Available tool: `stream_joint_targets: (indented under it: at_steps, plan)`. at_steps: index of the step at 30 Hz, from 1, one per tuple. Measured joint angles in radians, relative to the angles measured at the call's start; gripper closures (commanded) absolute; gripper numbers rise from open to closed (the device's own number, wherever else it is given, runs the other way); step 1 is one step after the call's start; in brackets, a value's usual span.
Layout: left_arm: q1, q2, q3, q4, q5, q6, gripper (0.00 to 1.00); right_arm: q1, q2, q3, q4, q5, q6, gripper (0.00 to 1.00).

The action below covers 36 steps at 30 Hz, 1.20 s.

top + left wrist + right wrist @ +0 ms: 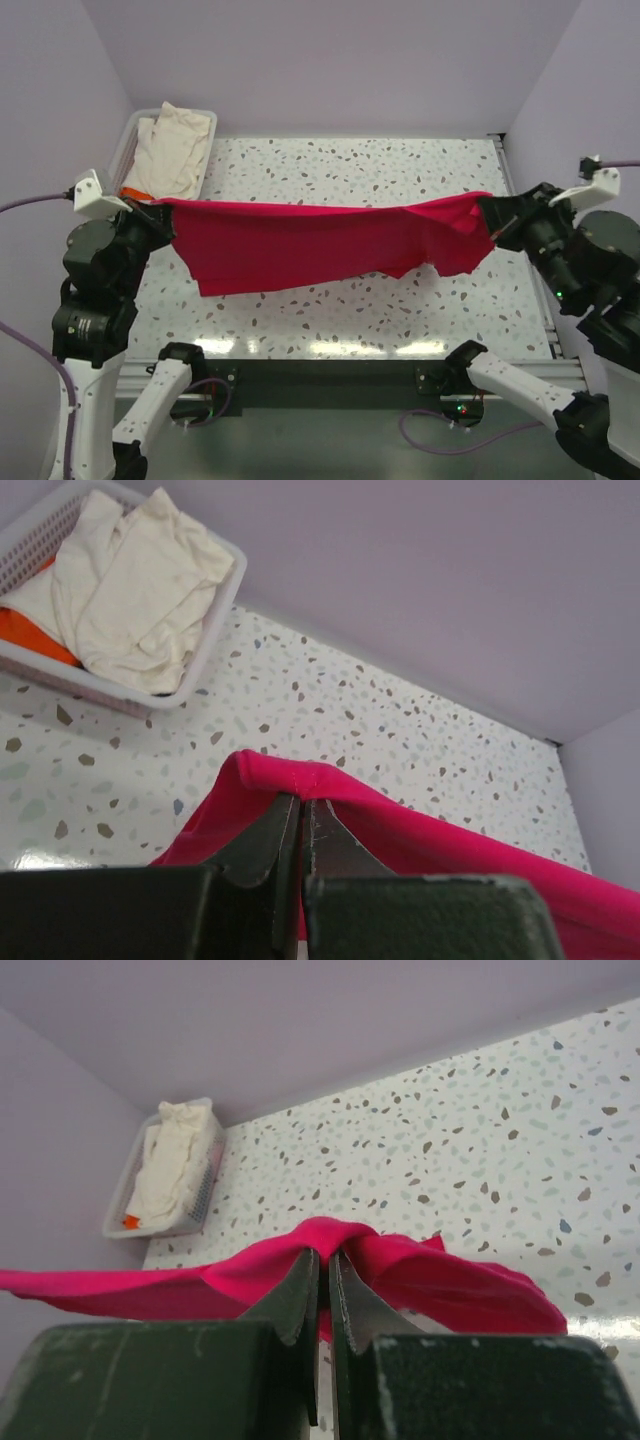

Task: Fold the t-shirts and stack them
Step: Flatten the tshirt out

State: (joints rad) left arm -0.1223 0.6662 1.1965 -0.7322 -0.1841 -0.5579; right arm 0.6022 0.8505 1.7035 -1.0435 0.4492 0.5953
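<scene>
Crimson t-shirt (300, 245), cream t-shirt (175, 150), orange fabric (30, 635), speckled table (350, 165).

Three bits of cloth can be counted all up: one red t-shirt (300, 245), one cream t-shirt (175, 150) and one scrap of orange fabric (30, 635), with too little of it shown to be called a shirt for sure. One white plastic tray (215, 620) is seen, plus one speckled worktop (350, 170). Two arms are counted, a left arm (100, 290) and a right arm (585, 265), so two tools as well: one left tool (302, 802), one right tool (322, 1256).
</scene>
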Motion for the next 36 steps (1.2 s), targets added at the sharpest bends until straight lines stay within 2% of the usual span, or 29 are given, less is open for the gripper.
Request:
stream_joint_targets:
  at_steps: [8,11,13,18,22,27,31,36]
  plan:
    - [0.0,0.006,0.228,-0.027,0.029,-0.007,1.0,0.0,0.042,0.324,-0.076,-0.071,-0.039,1.0]
    - [0.0,0.028,0.281,-0.026,0.029,-0.007,1.0,0.0,0.069,0.397,-0.077,-0.084,-0.056,1.0]
    - [0.0,0.044,0.286,-0.013,0.029,-0.008,1.0,0.0,0.078,0.396,-0.067,-0.09,-0.073,1.0]
    - [0.0,0.127,0.233,0.084,0.026,-0.008,1.0,0.0,0.127,0.26,0.027,-0.093,-0.137,1.0]
    - [0.002,0.291,0.176,0.221,0.031,-0.007,1.0,-0.003,0.313,0.212,0.132,-0.072,-0.203,1.0]
    - [0.003,0.565,0.189,0.391,0.057,-0.004,1.0,-0.039,0.603,0.232,0.287,-0.079,-0.296,1.0]
    - [0.003,0.814,0.322,0.46,0.063,0.011,1.0,-0.099,0.781,0.311,0.393,-0.087,-0.367,1.0]
    - [0.008,1.075,0.636,0.509,0.07,0.031,1.0,-0.173,0.921,0.532,0.528,-0.092,-0.435,1.0]
